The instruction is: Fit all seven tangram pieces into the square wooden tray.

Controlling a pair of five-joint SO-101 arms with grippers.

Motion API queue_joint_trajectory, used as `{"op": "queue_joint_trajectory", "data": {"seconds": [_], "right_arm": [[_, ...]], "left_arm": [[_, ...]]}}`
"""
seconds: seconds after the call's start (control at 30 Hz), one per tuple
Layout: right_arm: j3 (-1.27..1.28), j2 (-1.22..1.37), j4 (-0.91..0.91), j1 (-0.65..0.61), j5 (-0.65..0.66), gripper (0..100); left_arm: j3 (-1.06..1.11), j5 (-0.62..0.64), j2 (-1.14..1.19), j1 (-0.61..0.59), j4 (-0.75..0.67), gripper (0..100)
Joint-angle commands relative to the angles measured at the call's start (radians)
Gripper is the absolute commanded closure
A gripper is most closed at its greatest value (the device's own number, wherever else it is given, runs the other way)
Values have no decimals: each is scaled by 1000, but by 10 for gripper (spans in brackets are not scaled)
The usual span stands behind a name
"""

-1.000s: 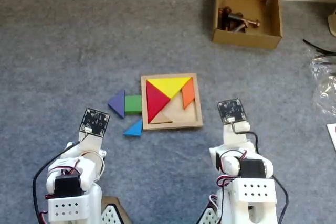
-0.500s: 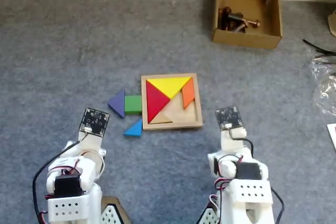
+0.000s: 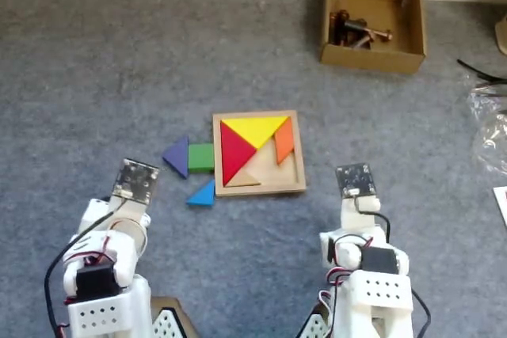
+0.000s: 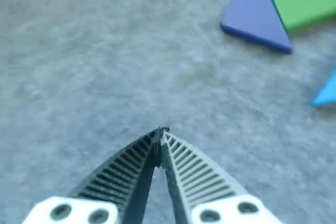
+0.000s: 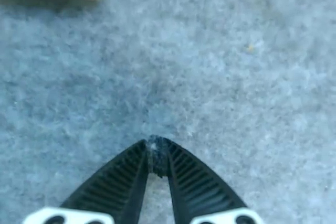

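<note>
Sitting mid-way up the worktop [image 3: 95, 77], the square wooden tray [image 3: 259, 187] looks roughly half done. The yellow triangle [image 3: 255, 129], red triangle [image 3: 234, 154] and orange piece [image 3: 284, 145] are in, with bare wood toward its 5 o'clock corner. Left to place: the purple triangle [image 3: 177, 156] and green square [image 3: 201, 157] off its 9 o'clock side, and the blue triangle [image 3: 203, 194] at 8. I can't spot a seventh. The left claw [image 4: 160, 132] and right claw [image 5: 156, 150] are both pinched closed and empty.

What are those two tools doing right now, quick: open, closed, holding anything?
Left tool: closed, holding nothing.
Right tool: closed, holding nothing.
</note>
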Motion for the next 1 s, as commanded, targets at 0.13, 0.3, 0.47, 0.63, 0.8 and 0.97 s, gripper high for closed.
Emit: {"op": "queue_joint_trajectory", "data": {"seconds": [0.13, 0.3, 0.47, 0.63, 0.8, 0.97], "right_arm": [[10, -5, 4, 15, -5, 993], [62, -5, 2, 10, -5, 990], [65, -5, 4, 15, -5, 990], [61, -5, 4, 15, -83, 990], [61, -5, -1, 15, -89, 991], [67, -5, -4, 15, -89, 991]], "left_arm": [[-147, -6, -7, -16, -17, 885], [-191, -6, -7, -16, -17, 883], [-239, -6, -7, -16, 5, 884], [-271, -37, -5, -15, 48, 883], [-275, -55, -2, -15, 48, 883], [-315, -87, 171, -15, 40, 884]]}}
